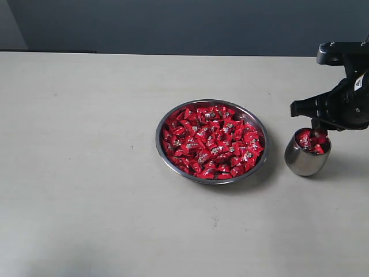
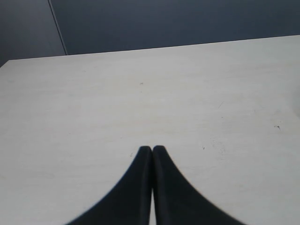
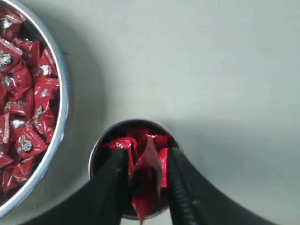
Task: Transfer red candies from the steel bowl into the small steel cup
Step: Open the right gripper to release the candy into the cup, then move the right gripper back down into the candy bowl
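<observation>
The steel bowl (image 1: pixel 158 141) sits mid-table, heaped with red candies (image 1: pixel 212 141). To its right stands the small steel cup (image 1: pixel 302 164) with several red candies inside. My right gripper (image 1: pixel 316 128) hangs just over the cup's mouth. In the right wrist view its jaws (image 3: pixel 147 152) stand parted over the cup (image 3: pixel 93 154). One blurred red candy (image 3: pixel 147 180) lies loose between them, with a gap on one side. The bowl's rim (image 3: pixel 63 108) and its candies (image 3: pixel 28 93) show beside the cup. My left gripper (image 2: pixel 152 148) is shut and empty above bare table.
The pale tabletop (image 1: pixel 86 173) stretches left of the bowl and in front of it. A dark wall (image 1: pixel 173 23) runs behind the table's far edge. The cup stands a short way from the bowl's right rim.
</observation>
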